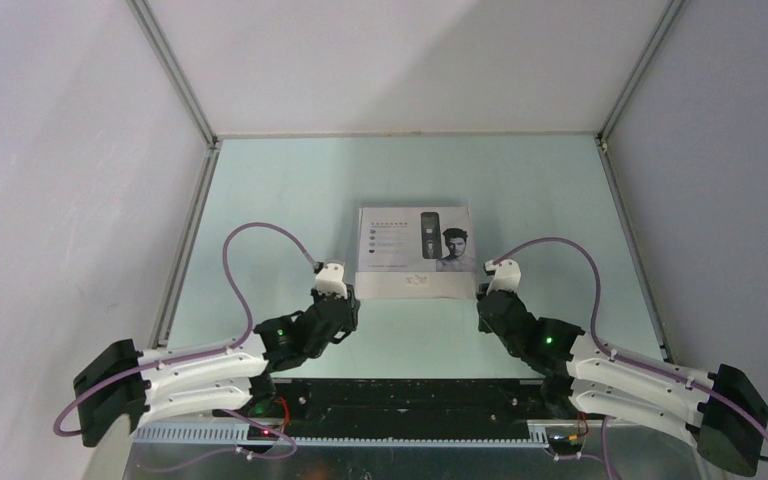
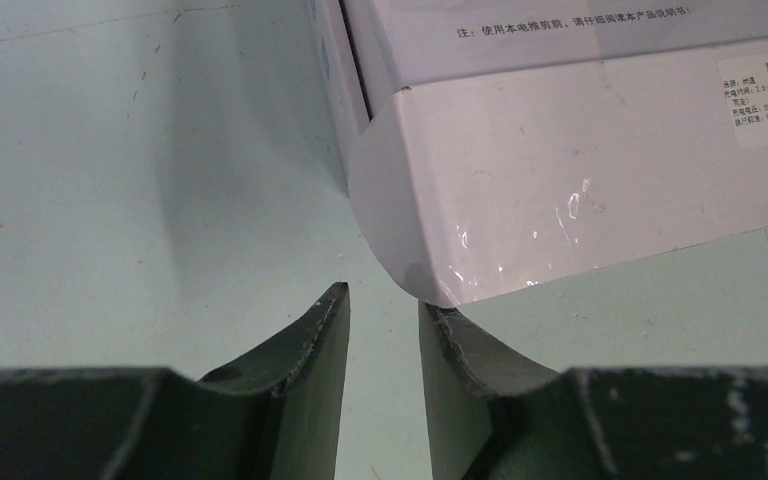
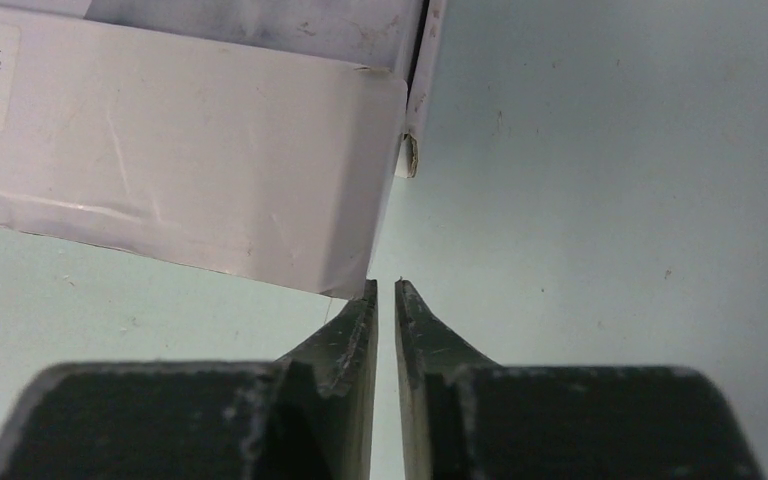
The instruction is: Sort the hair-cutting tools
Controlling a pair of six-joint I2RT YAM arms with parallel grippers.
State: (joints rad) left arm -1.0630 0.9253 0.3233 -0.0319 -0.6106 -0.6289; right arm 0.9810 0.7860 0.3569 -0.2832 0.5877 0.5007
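Observation:
The hair-cutting tools are out of view. A flat white box [image 1: 415, 250] printed with a man's face lies mid-table. My left gripper [image 1: 333, 270] sits at its near left corner. In the left wrist view this gripper [image 2: 383, 300] is open with bare table between the fingers, and the right fingertip [image 2: 438, 322] touches the rounded corner of the box's front flap [image 2: 560, 180]. My right gripper [image 1: 501, 270] is at the near right corner. In the right wrist view it [image 3: 386, 288] is shut to a thin slit holding nothing, beside the flap's corner [image 3: 180, 170].
The pale green table [image 1: 290, 200] is walled by white panels on three sides, with metal rails along the left and right edges. The arms' bases and a black rail run along the near edge [image 1: 410, 405].

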